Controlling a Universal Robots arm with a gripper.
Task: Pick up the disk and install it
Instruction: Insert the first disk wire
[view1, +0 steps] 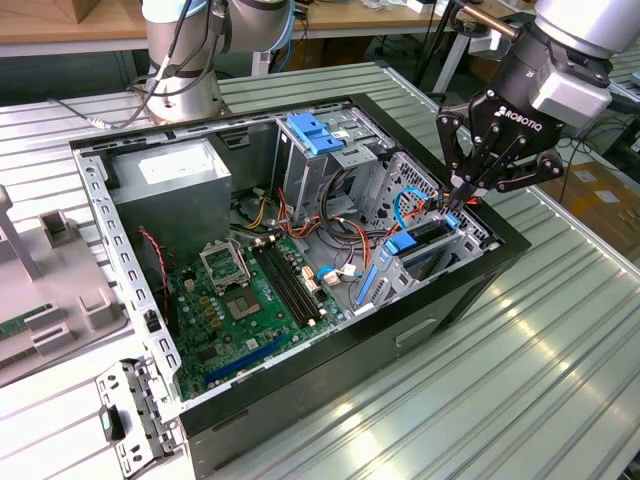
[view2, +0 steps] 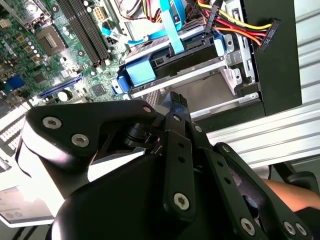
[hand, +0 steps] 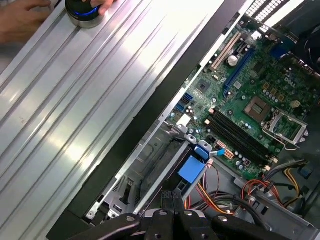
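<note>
Gripper (view1: 462, 192) fingers together, tips at the disk (view2: 167, 64) in the bay (view2: 222, 64), exterior view's right; I'd press squarely, keeping its rails (view2: 140, 74) aligned.

You're in a robotics lab or workshop.
The arm's base (view1: 183, 70) stands on a ribbed aluminium worktop (view1: 560, 340) carrying an opened computer case (view1: 400, 335), with wooden desks (view1: 60, 25) and trailing cables behind.

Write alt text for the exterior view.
A shut robot gripper points down at the disk, which sits in the exterior view's right end of an open computer case. The case lies on a ribbed metal table, motherboard exposed.
</note>
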